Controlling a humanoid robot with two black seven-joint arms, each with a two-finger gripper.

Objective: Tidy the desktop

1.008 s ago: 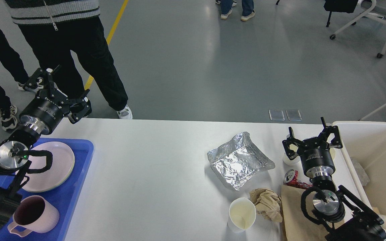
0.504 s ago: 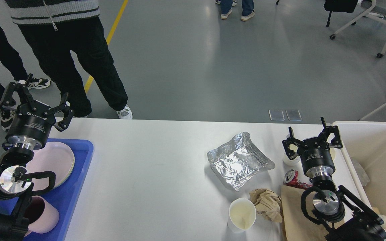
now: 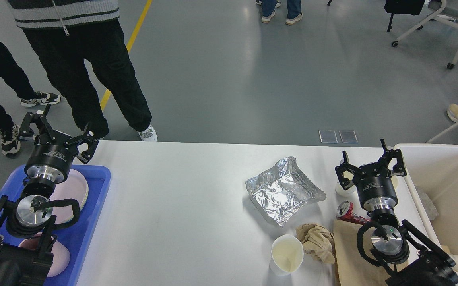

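We judge the job part done: plates sit in the blue tray (image 3: 98, 186) at left; on the desktop (image 3: 181, 210) remain crumpled foil (image 3: 282, 192), paper cup (image 3: 286, 254), wadded paper (image 3: 317, 241) and can (image 3: 346, 210); left gripper (image 3: 57, 133) and right gripper (image 3: 371, 165) gape empty.

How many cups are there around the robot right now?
3, maybe more hidden: a white paper cup at the white tabletop's near edge, a small white cup partly behind the right arm, and a pink mug in the blue plastic tray.

My left arm hides most of the pink mug (image 3: 60, 260) and plate (image 3: 74, 188).
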